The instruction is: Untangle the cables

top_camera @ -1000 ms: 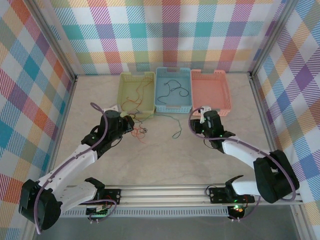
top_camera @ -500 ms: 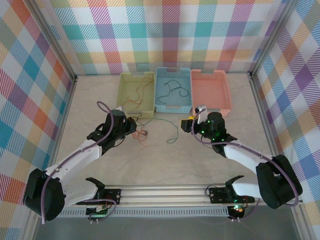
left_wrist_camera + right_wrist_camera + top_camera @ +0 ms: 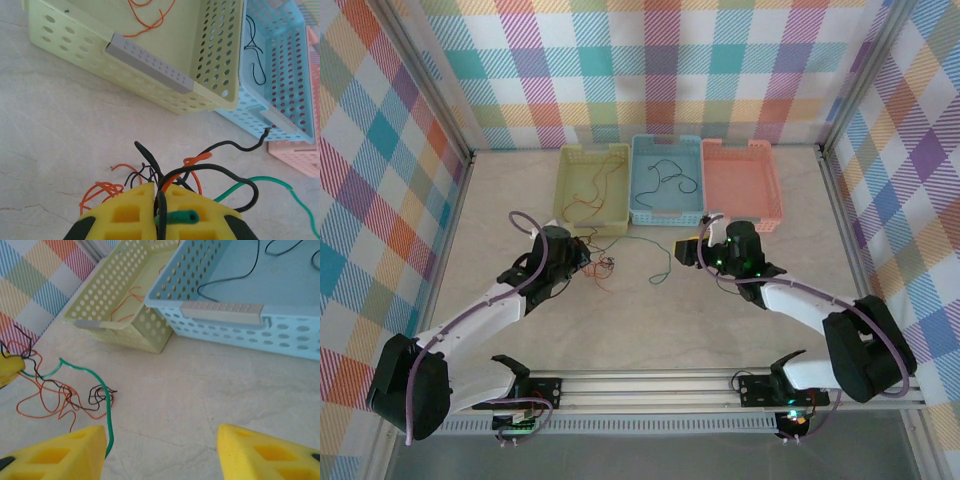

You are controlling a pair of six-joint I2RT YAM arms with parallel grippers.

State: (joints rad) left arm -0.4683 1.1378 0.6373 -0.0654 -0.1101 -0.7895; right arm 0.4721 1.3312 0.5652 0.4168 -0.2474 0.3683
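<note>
At the centre left of the top view, the left gripper (image 3: 582,252) is pinching a bunch of cables (image 3: 167,176) in tightly closed jaws: black, orange and green strands. The loose tangle (image 3: 604,266) is lying on the table (image 3: 620,320) just beside its tips. From there the green cable (image 3: 105,395) is running rightward, its long axis pointing toward the right gripper (image 3: 692,250), the nearer arm to that free end. That gripper's jaws are standing partly open and holding nothing, the cable passing just beside the lower-left finger (image 3: 65,450).
</note>
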